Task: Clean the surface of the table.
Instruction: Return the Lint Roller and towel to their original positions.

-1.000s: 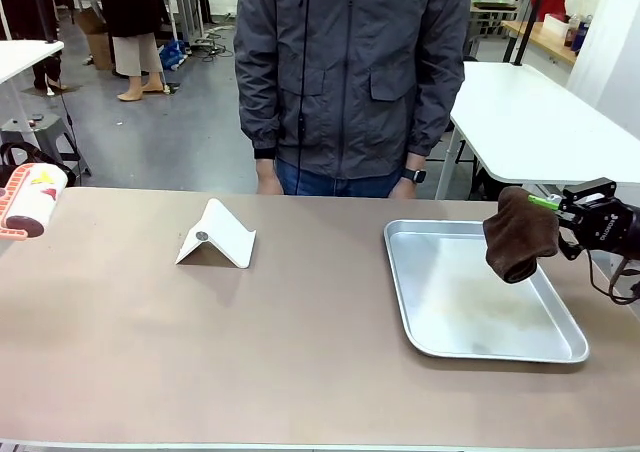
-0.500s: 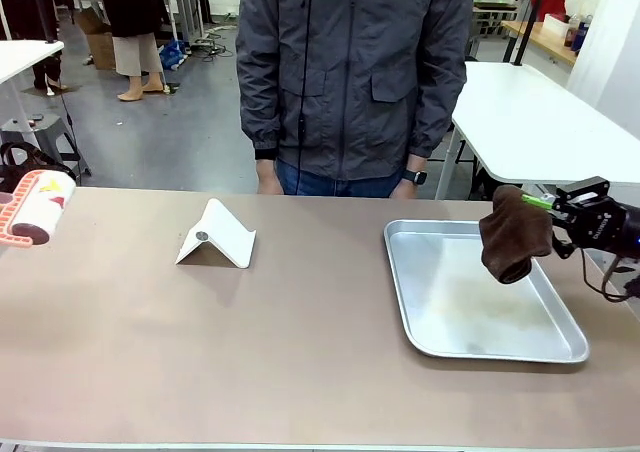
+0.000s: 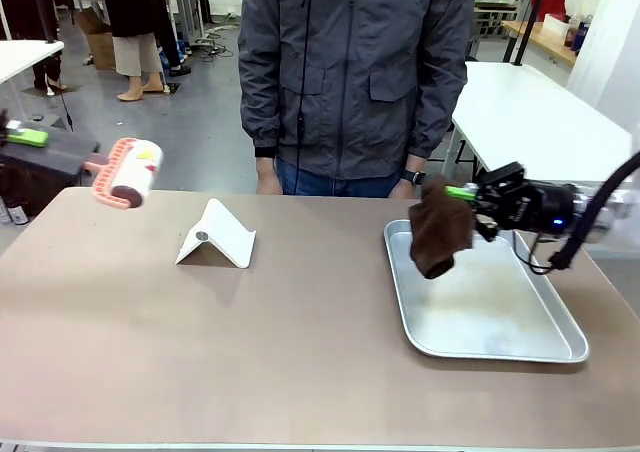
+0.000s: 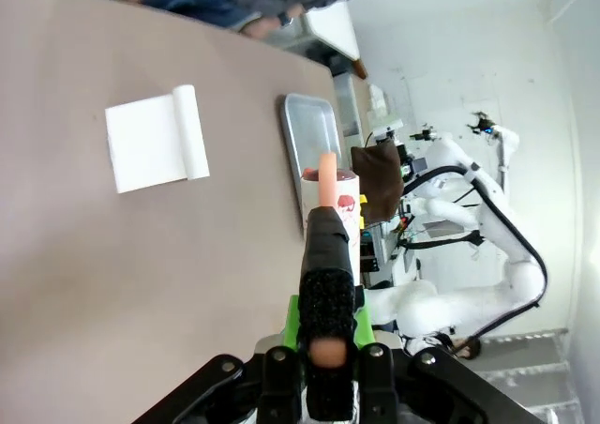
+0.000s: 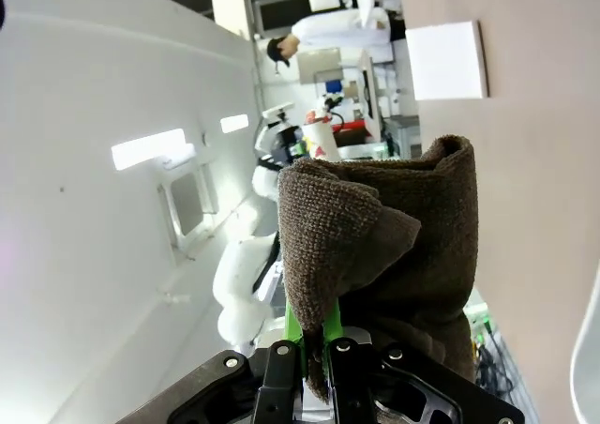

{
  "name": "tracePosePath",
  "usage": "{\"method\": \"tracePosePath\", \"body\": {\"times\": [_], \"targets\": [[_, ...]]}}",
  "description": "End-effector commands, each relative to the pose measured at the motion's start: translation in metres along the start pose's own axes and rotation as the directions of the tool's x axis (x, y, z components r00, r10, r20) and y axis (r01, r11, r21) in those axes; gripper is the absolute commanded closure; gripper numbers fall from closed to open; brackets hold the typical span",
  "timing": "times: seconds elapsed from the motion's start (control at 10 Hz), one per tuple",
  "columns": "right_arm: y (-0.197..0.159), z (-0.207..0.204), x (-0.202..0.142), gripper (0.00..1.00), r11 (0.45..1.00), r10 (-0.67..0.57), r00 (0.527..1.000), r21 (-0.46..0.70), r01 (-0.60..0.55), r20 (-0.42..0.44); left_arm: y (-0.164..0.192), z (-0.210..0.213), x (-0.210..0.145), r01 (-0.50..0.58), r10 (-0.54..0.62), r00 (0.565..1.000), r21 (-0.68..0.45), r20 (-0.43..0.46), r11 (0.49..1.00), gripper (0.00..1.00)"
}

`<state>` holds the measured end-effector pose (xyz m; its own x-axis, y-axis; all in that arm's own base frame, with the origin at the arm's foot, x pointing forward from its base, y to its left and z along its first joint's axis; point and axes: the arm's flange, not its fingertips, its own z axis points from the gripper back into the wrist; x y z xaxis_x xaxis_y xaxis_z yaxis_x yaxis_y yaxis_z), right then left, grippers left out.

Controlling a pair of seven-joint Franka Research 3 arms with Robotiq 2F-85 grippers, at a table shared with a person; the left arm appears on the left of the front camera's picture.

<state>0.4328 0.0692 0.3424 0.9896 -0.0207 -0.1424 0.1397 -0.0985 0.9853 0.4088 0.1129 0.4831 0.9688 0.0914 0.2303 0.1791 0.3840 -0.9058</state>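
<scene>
The brownish-tan table [image 3: 300,352] stretches across the front view. My left gripper [image 3: 35,140] is shut on the dark handle of a lint roller [image 3: 128,172], whose pink-framed head hangs above the table's far left corner. In the left wrist view the roller [image 4: 339,194] points away from that gripper [image 4: 326,354] over the table [image 4: 141,283]. My right gripper [image 3: 465,194] is shut on a brown cloth [image 3: 435,227] that hangs over the left rim of the metal tray [image 3: 400,292]. The cloth [image 5: 384,246] hangs down from the right gripper [image 5: 328,349].
A white folded stand [image 3: 215,235] sits on the table left of the middle. A person in a dark grey jacket [image 3: 350,72] stands at the far edge, hands down. A white table [image 3: 530,122] stands behind at right.
The left arm has swung the lint roller up and to the right, in over the table's corner. The right arm has carried the cloth left, from the tray's right side to its left rim.
</scene>
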Motion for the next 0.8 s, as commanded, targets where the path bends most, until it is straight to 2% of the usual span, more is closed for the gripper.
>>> {"method": "tracePosePath", "body": {"times": [0.0,0.1,0.3,0.5,0.7], "targets": [[-0.011,-0.044,0.018,0.92,0.999,0.031,0.999,-0.017,-0.030,0.036,-0.024,-0.043,-0.007,-0.038,0.032,0.998,0.098,0.058,0.994,0.78],[-0.020,-0.064,0.020,0.92,0.998,0.027,1.000,-0.054,-0.027,0.004,-0.036,-0.059,-0.008,-0.043,0.034,0.998,0.145,0.061,0.989,0.78],[-0.034,-0.094,0.027,0.92,0.996,0.030,1.000,-0.088,-0.031,-0.008,-0.045,-0.093,0.000,-0.062,0.036,0.994,0.247,0.107,0.967,0.78],[-0.059,-0.116,0.032,0.92,0.993,0.047,0.999,-0.108,-0.049,-0.021,-0.053,-0.129,-0.001,-0.040,0.008,0.993,0.273,0.118,0.961,0.78],[-0.064,-0.115,0.036,0.92,0.997,0.039,0.998,-0.070,-0.035,0.058,-0.054,-0.144,0.001,0.036,-0.060,0.996,0.312,0.070,0.949,0.78]]}}
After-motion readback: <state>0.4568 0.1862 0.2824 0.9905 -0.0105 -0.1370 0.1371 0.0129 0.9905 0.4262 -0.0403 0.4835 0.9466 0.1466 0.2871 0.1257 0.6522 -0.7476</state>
